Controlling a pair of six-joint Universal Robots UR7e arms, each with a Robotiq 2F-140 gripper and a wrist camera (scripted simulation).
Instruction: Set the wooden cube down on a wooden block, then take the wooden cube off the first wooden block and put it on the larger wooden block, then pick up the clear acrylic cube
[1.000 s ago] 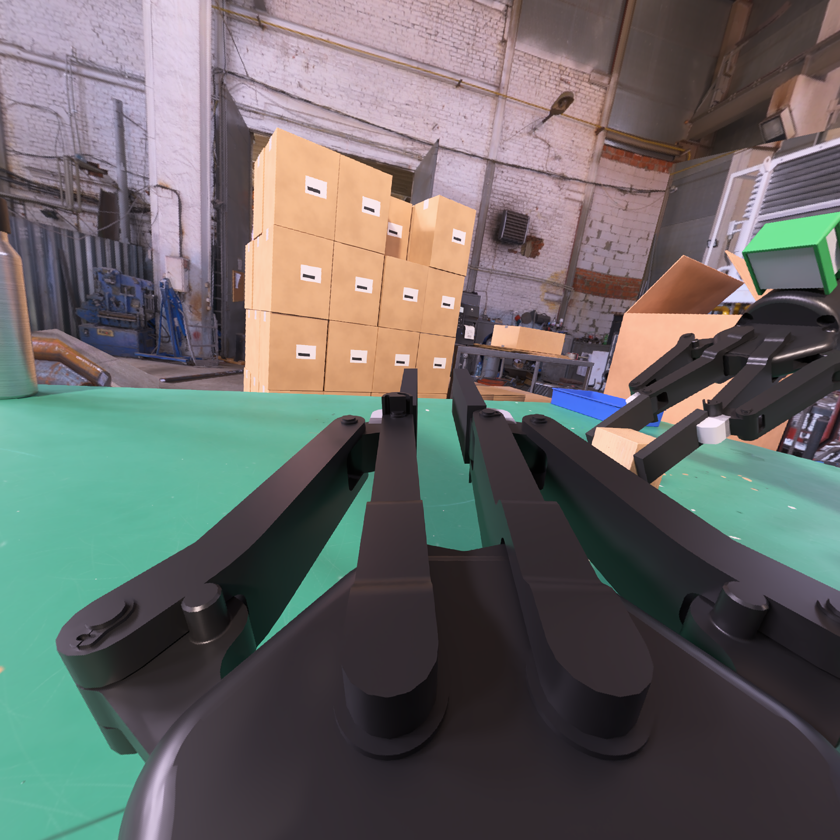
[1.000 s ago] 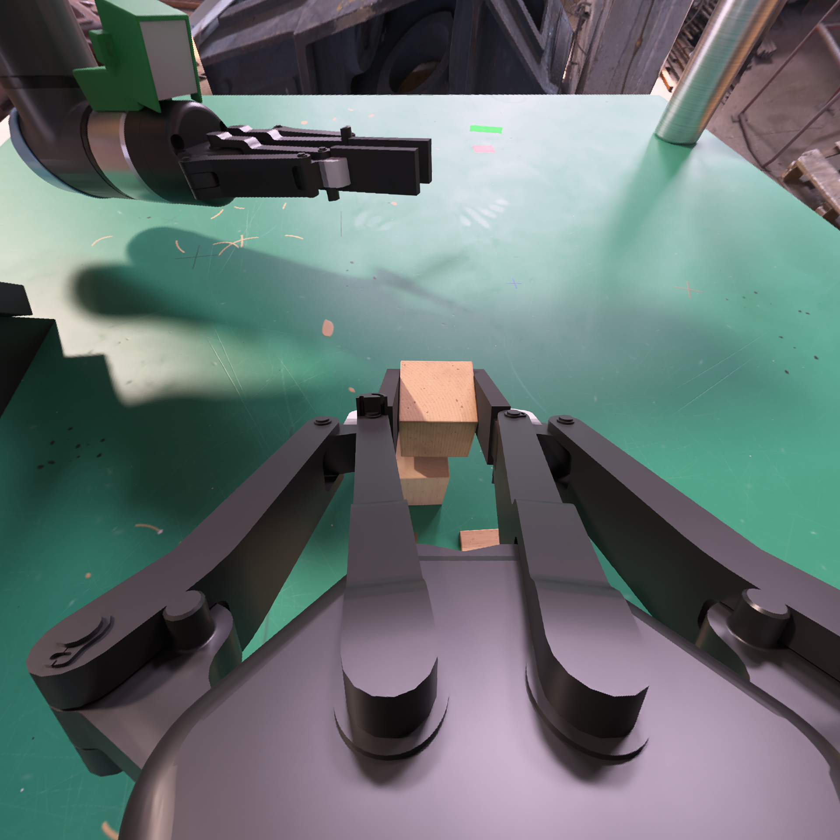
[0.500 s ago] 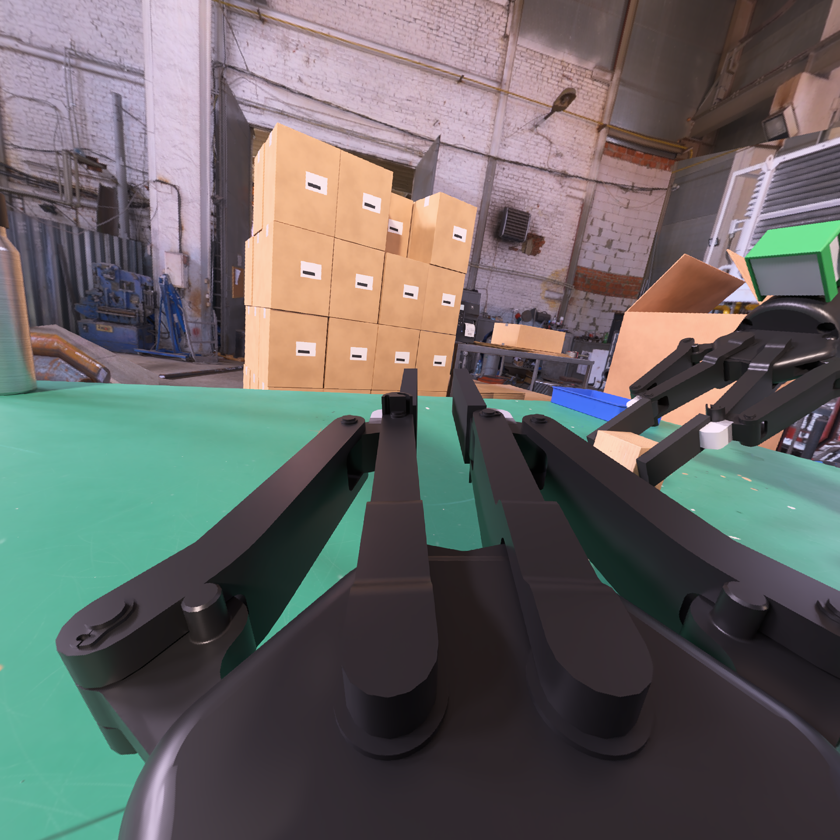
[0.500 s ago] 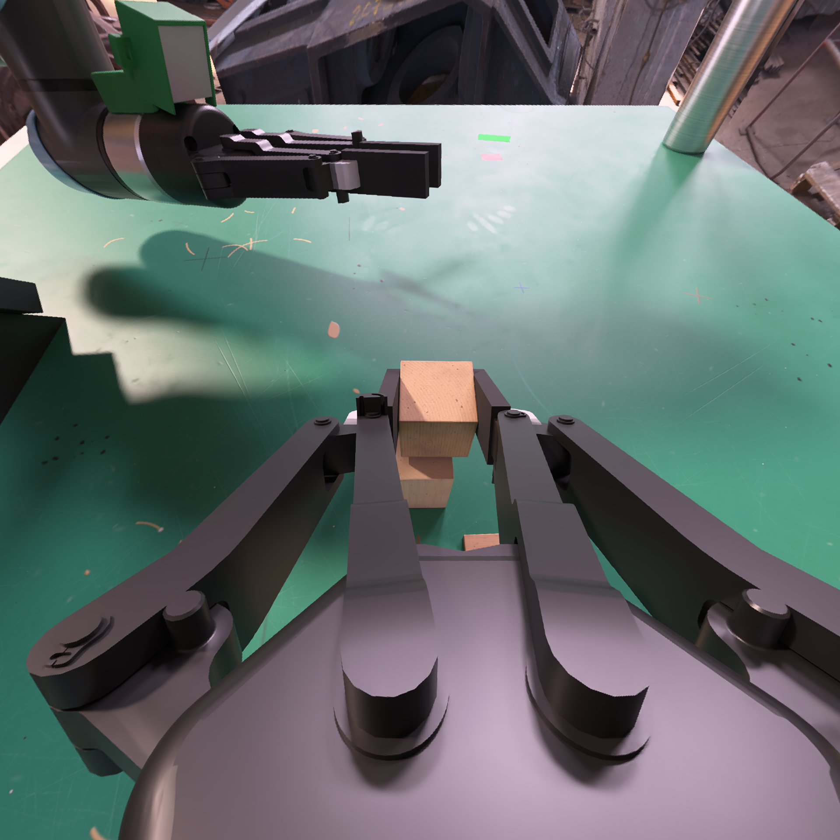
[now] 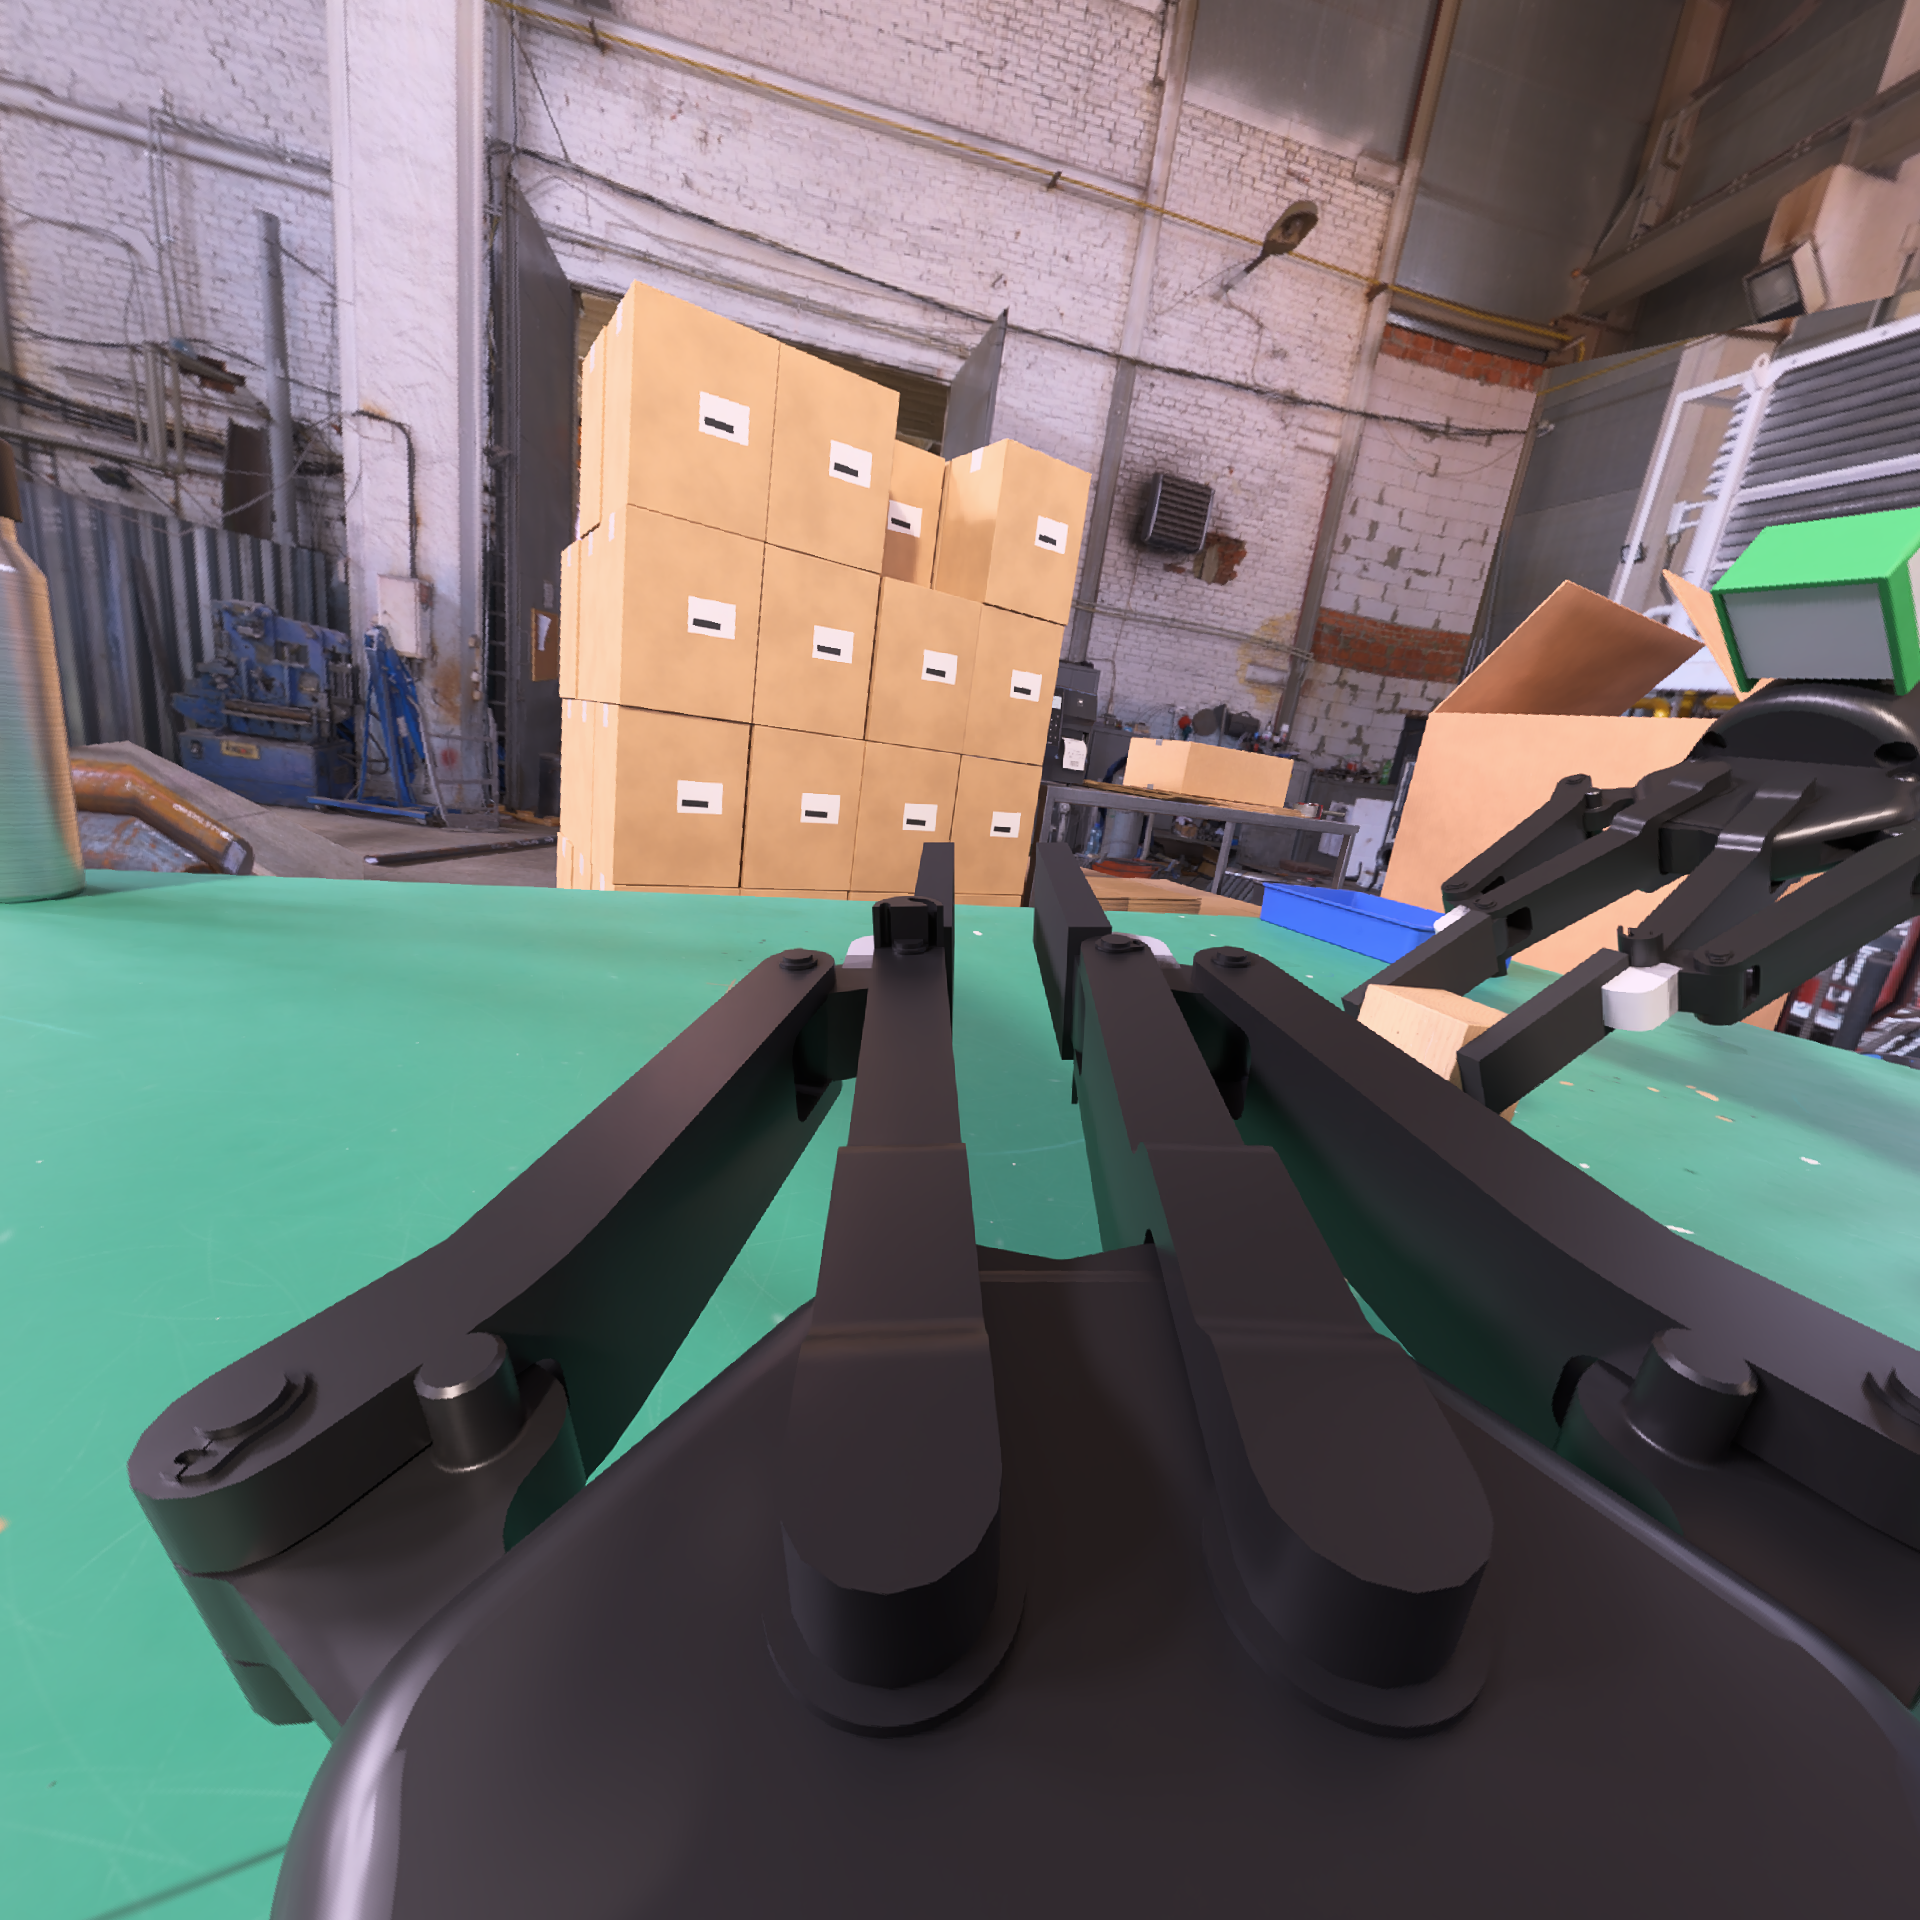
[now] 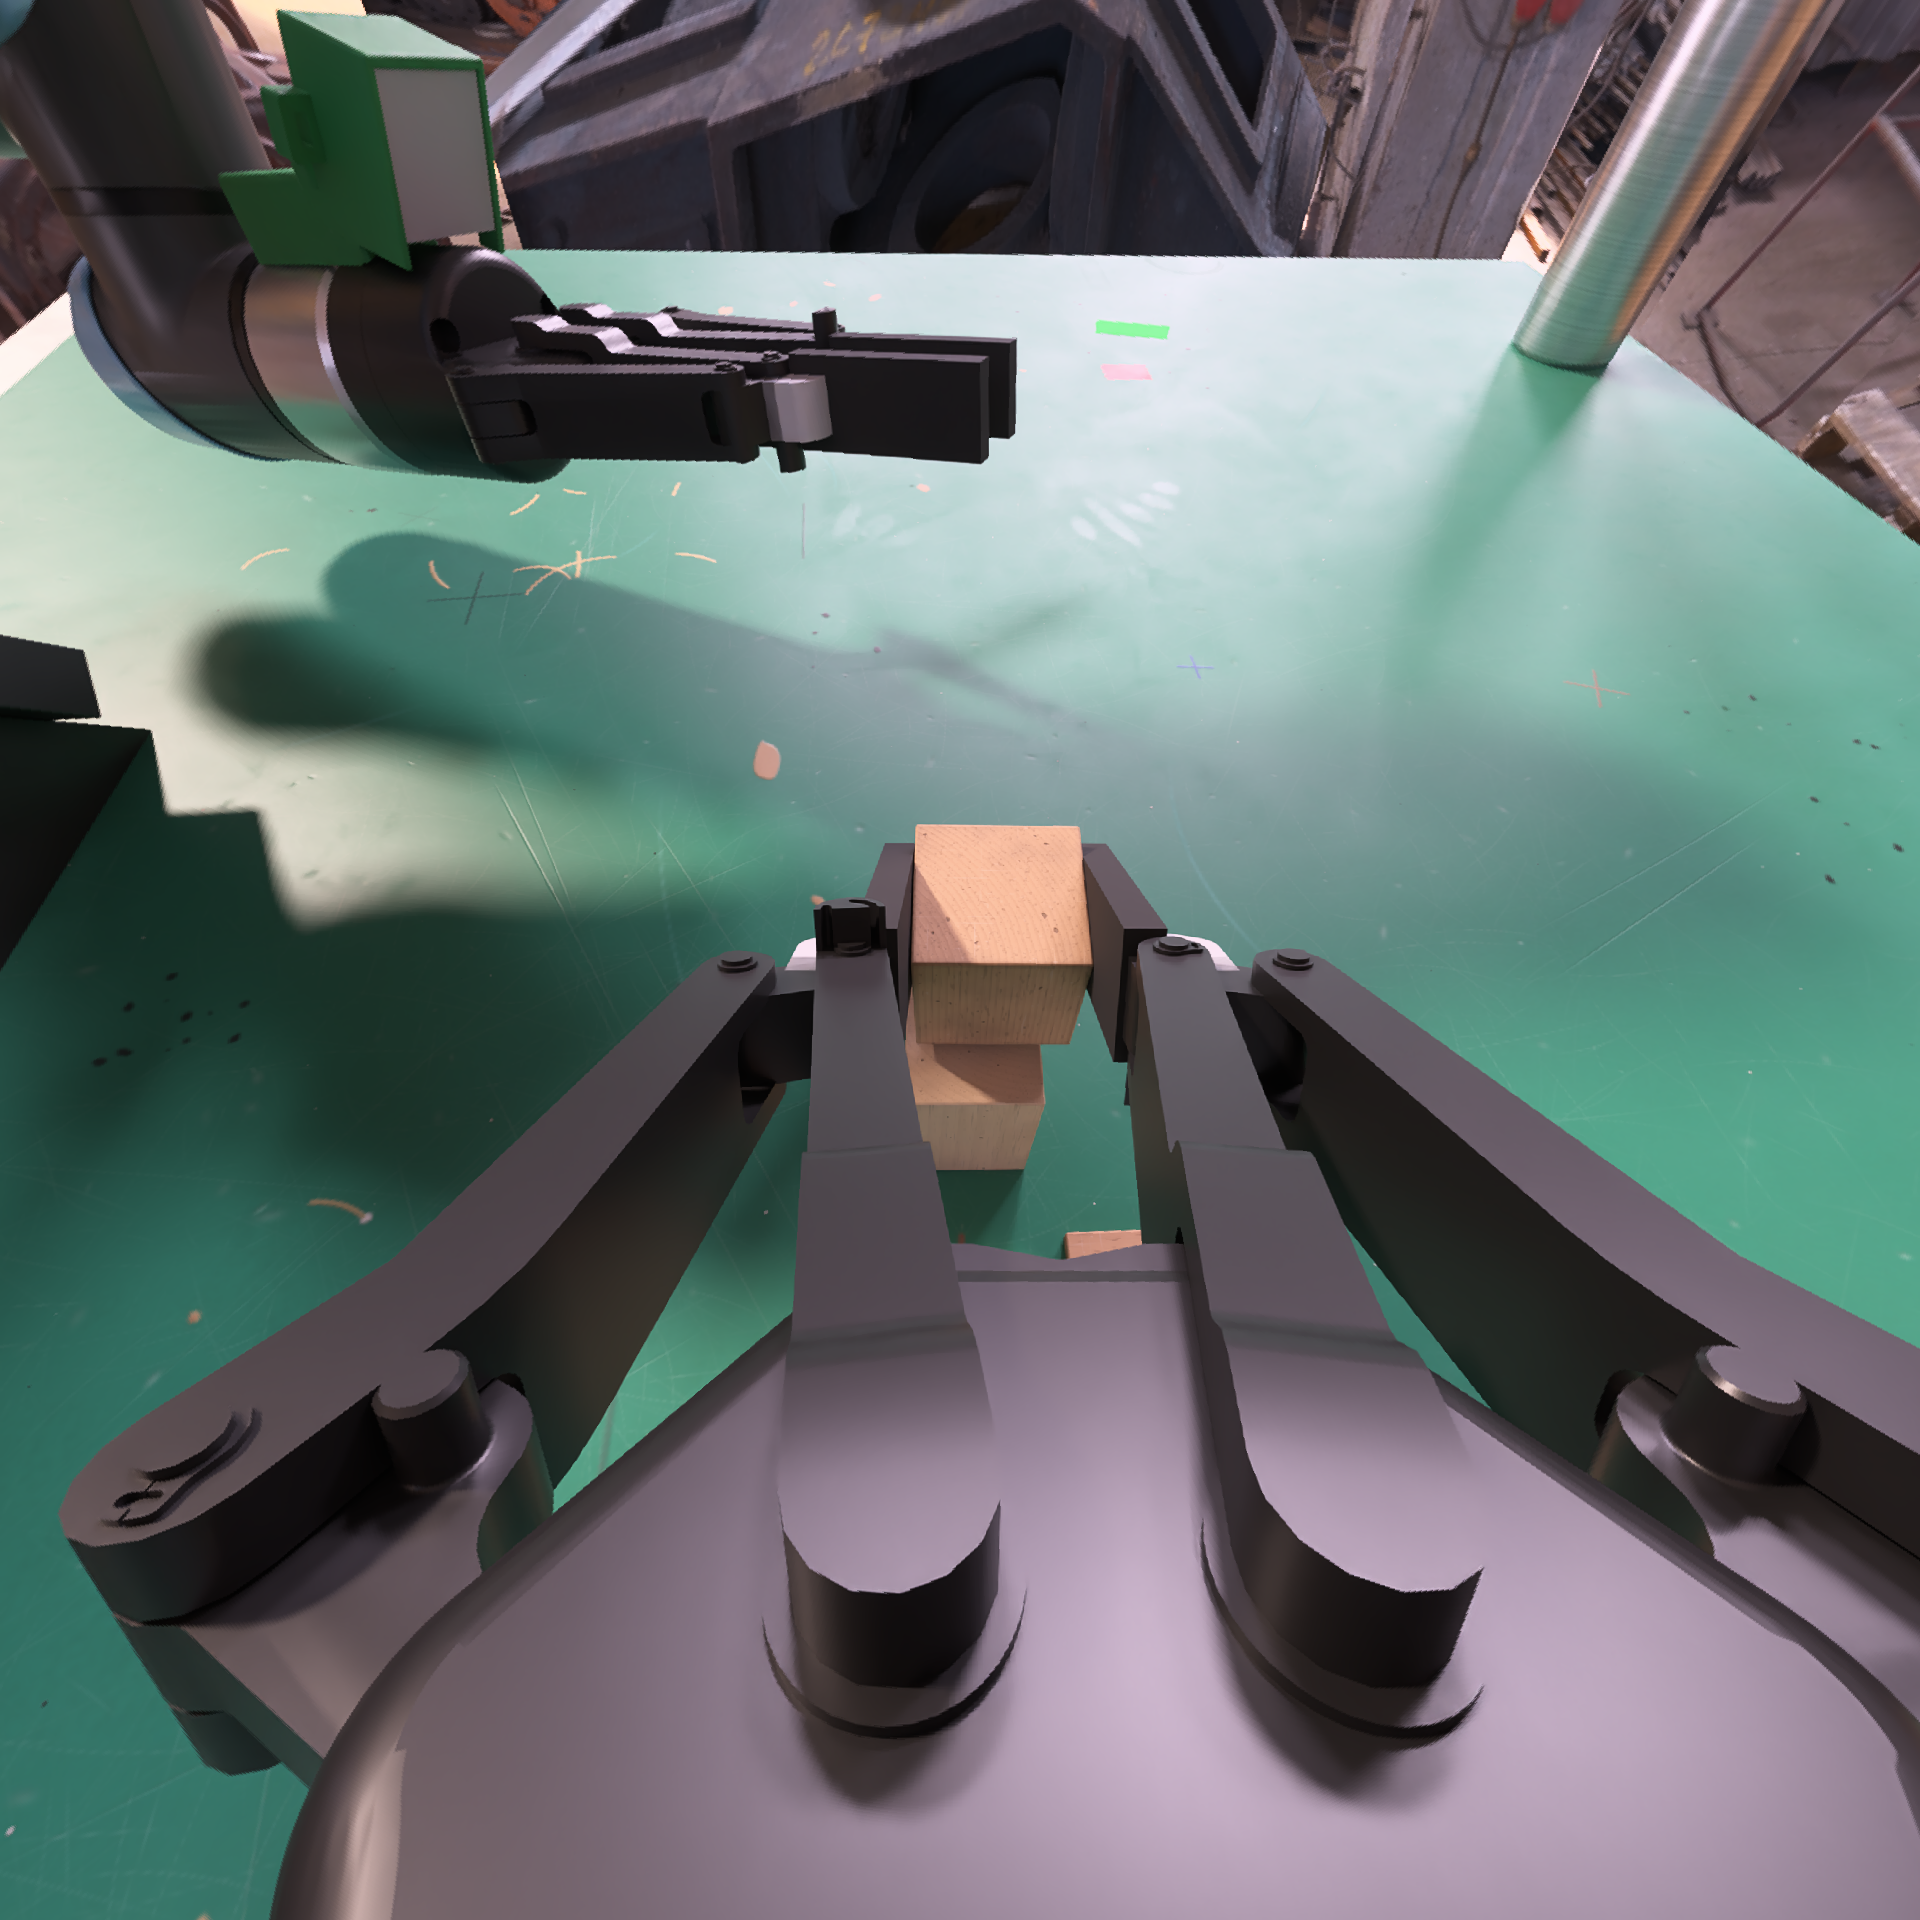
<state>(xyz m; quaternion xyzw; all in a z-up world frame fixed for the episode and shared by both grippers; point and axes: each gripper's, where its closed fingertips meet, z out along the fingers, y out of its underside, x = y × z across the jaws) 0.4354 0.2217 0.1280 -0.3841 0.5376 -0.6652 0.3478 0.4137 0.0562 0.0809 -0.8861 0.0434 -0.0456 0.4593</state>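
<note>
My right gripper (image 6: pixel 997 883) is shut on the wooden cube (image 6: pixel 997 935) and holds it just above a smaller wooden block (image 6: pixel 977 1112) standing on the green mat (image 6: pixel 1455 883). A second wooden piece (image 6: pixel 1101 1242) peeks out behind my gripper body, mostly hidden. A faint glassy shimmer (image 6: pixel 1132 509) on the far mat may be the clear acrylic cube. My left gripper (image 5: pixel 992 883) is shut and empty, hovering level over the mat; it also shows in the right wrist view (image 6: pixel 997 395). The left wrist view shows the right gripper (image 5: pixel 1423 1044) with the cube (image 5: pixel 1403 1013).
A metal post (image 6: pixel 1652 187) stands at the mat's far right corner, also seen in the left wrist view (image 5: pixel 31 727). A dark stepped object (image 6: pixel 62 790) sits at the left edge. Stacked cardboard boxes (image 5: pixel 810 644) stand beyond the table.
My right gripper has lowered slightly with the wooden cube still in it. My left gripper has stayed put and shut.
</note>
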